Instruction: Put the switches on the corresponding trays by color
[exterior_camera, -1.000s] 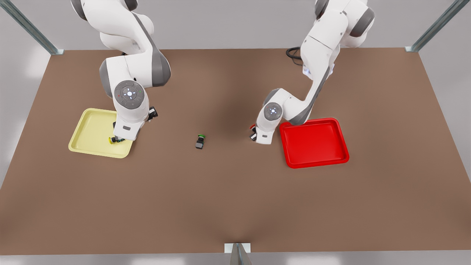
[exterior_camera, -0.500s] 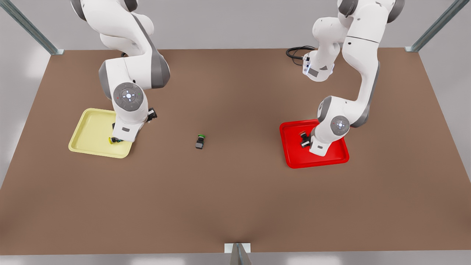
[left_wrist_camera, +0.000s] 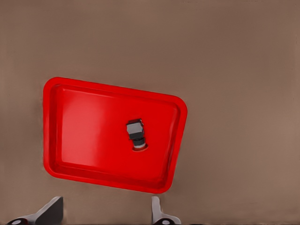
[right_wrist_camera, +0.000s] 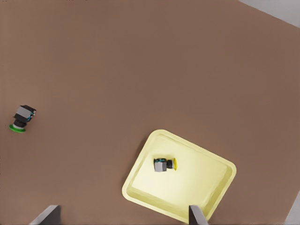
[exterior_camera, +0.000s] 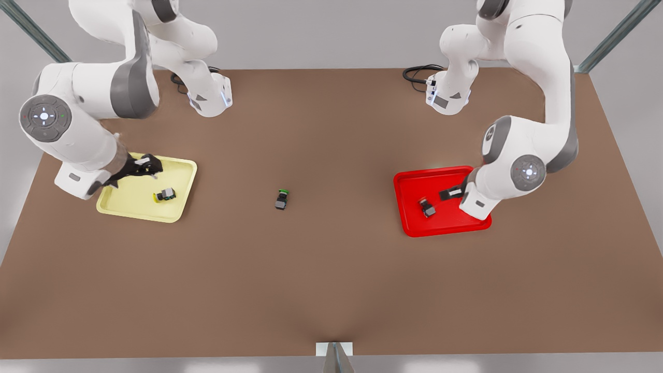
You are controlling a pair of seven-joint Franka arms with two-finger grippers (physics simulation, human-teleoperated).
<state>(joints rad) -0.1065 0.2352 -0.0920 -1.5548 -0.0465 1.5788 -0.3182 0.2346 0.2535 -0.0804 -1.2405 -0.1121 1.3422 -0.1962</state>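
Observation:
The yellow-capped switch (exterior_camera: 164,195) (right_wrist_camera: 164,164) lies on its side in the pale yellow tray (exterior_camera: 132,202) (right_wrist_camera: 199,187) at the front view's left. My right gripper (exterior_camera: 147,167) (right_wrist_camera: 122,216) hangs open above that tray's far edge, apart from the switch. At the front view's right, the red-capped switch (exterior_camera: 427,207) (left_wrist_camera: 136,133) lies in the red tray (exterior_camera: 445,220) (left_wrist_camera: 84,131). Above the red tray my left gripper (exterior_camera: 449,194) (left_wrist_camera: 104,213) is open and empty, a little to the front view's right of its switch.
A green-capped switch (exterior_camera: 282,199) (right_wrist_camera: 22,118) lies on the brown table (exterior_camera: 331,269) midway between the trays. A black cable (exterior_camera: 414,75) coils at the back edge. Metal frame posts stand at the table's corners.
My left gripper carried the red switch from beside the red tray over it, let go and rose. My right gripper let go of the yellow switch and drew back to the front view's left.

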